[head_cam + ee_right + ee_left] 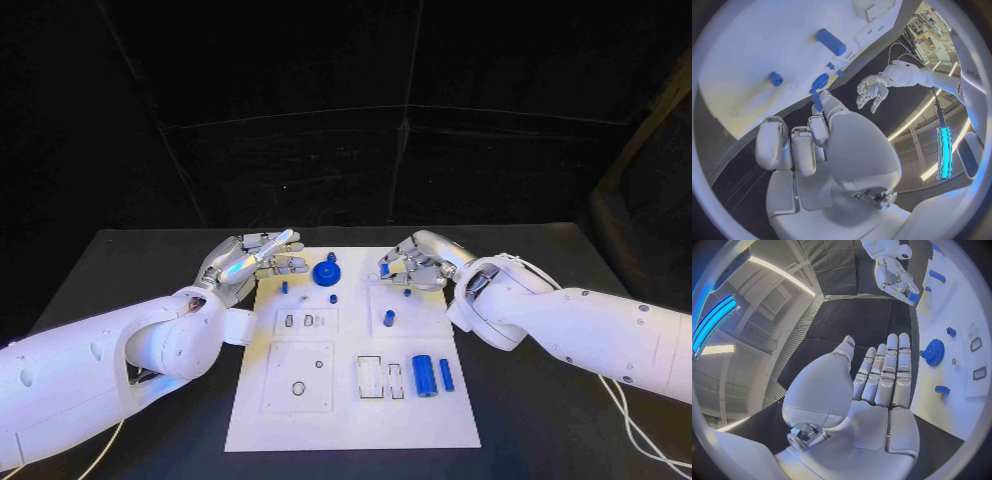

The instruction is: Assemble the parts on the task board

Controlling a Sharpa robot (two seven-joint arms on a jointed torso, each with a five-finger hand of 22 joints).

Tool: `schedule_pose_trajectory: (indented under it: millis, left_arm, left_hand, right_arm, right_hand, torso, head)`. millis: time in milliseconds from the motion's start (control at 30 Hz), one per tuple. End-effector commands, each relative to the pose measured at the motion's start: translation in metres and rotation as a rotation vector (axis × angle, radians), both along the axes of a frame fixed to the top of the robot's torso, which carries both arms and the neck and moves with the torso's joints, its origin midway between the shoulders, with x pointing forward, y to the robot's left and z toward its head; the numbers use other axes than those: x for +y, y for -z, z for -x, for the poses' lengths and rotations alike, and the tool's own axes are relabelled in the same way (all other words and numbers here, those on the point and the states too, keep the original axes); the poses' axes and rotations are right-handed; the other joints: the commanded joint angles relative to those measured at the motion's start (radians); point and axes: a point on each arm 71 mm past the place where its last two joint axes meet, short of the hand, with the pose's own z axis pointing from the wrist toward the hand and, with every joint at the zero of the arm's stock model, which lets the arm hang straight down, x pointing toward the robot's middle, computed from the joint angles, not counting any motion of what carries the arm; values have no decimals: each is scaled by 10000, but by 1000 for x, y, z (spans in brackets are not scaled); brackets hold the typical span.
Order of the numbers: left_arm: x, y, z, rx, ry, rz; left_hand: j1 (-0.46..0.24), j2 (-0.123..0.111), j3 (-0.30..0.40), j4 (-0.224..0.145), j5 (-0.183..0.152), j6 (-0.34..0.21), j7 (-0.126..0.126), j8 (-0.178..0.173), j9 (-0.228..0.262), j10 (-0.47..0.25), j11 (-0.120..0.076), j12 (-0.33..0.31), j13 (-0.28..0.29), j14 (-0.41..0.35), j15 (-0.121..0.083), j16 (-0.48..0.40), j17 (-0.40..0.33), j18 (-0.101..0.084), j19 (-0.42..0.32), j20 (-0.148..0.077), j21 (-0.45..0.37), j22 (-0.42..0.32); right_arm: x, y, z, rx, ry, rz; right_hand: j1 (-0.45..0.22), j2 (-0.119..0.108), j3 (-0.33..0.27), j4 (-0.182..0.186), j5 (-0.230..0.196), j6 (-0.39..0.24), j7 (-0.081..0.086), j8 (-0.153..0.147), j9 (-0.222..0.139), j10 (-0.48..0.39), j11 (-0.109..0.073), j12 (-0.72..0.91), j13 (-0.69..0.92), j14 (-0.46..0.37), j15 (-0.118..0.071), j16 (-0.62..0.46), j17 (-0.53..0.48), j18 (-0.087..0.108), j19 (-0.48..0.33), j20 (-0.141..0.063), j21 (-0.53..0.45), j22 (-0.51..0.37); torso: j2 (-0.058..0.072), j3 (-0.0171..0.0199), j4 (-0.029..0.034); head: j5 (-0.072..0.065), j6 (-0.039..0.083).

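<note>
Black table (159, 250), black curtain behind. White task board (353, 420) at table centre, blue parts (424, 375) lying on it. My left hand (257, 258) released, fingers straight. My right hand (415, 262) pinches a small blue part (816, 100) above the board's far edge.

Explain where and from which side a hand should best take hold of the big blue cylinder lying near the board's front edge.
Probably from above, across the middle of the big blue cylinder: it lies flat on the task board, its round sides bare. A thin blue pin lies close alongside, so fingers need care there.

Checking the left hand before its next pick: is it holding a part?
No: the left hand has flat, empty fingers, beside the blue gear.
</note>
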Motion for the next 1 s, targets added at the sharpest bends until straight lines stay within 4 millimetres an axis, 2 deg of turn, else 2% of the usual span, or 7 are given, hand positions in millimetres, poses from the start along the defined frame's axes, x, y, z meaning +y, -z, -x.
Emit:
schedule_pose_trajectory:
  millis: [33,167,300,567,767,933,1000]
  left_arm:
    - [-1,-3,0,-108,142,54]
    - [-3,-4,0,-128,187,80]
    - [-3,-4,1,-153,198,92]
    - [-5,-5,-1,-217,158,92]
    - [-7,-6,-1,-238,174,109]
    - [-6,-5,-2,-242,126,87]
    - [-5,-5,-2,-242,121,85]
  left_hand:
    - [9,123,-16,-65,50,-19,54,-7,10,28,-25,20,1,12,-4,-61,12,135,30,11,-37,-8]
    - [9,123,-16,-65,50,-19,54,-7,10,28,-25,20,1,12,-4,-61,12,135,30,11,-37,-8]
    - [14,123,-15,-71,50,-21,54,-8,10,26,-24,20,0,11,-4,-64,14,134,31,11,-38,-10]
    - [14,123,-15,-71,50,-21,54,-8,10,26,-24,20,0,11,-4,-64,14,134,31,11,-38,-10]
    - [19,124,-14,-78,50,-22,54,-8,9,24,-24,21,0,8,-3,-67,15,134,31,11,-40,-12]
    - [20,124,-14,-79,50,-22,54,-8,9,24,-24,21,-1,7,-3,-69,15,133,31,11,-41,-12]
    - [20,124,-14,-79,50,-22,54,-8,9,24,-24,21,-1,7,-3,-69,15,133,31,11,-41,-12]
  right_arm:
    - [19,1,0,50,206,822]
    - [41,3,1,-5,-113,1082]
    - [63,3,4,-239,-539,1457]
    - [94,13,12,-467,-1147,2193]
    - [107,23,18,-451,-1398,2515]
    - [114,28,21,-435,-1570,2621]
    - [116,31,23,-394,-1651,2663]
  right_hand:
    - [-92,-27,194,119,74,46,-62,38,4,165,-229,-14,30,731,-25,2,1138,-129,-43,-16,26,-30]
    - [-207,-88,225,137,81,54,-54,21,-1,142,-221,-52,2,722,-19,-17,1101,-121,-65,-12,8,-69]
    - [-336,-164,253,159,71,59,-50,-1,-8,134,-215,-64,-3,718,-15,-29,1082,-119,-69,-6,2,-76]
    - [-444,-213,284,182,15,92,-59,-6,-7,132,-220,-72,-7,717,-15,-34,1078,-118,-70,-4,-1,-78]
    - [-494,-239,299,191,-16,90,-59,-19,-11,130,-220,-77,-9,714,-16,-43,1062,-116,-74,-4,-6,-86]
    - [-498,-252,305,185,-18,88,-60,-23,-13,132,-222,-74,-6,713,-17,-45,1057,-116,-74,-4,-6,-86]
    - [-498,-253,305,185,-18,88,-60,-23,-13,132,-222,-74,-6,713,-17,-45,1057,-116,-74,-4,-6,-86]
  torso:
    - [-52,-64,61]
    - [-59,-117,95]
    - [-50,-89,72]
    - [-47,-73,78]
    - [-40,-68,81]
    - [-41,-38,62]
    - [-34,-51,68]
  head:
    - [81,-61]
    - [112,-98]
    - [190,-124]
    - [255,-163]
    - [304,-216]
    - [318,-236]
    - [301,-243]
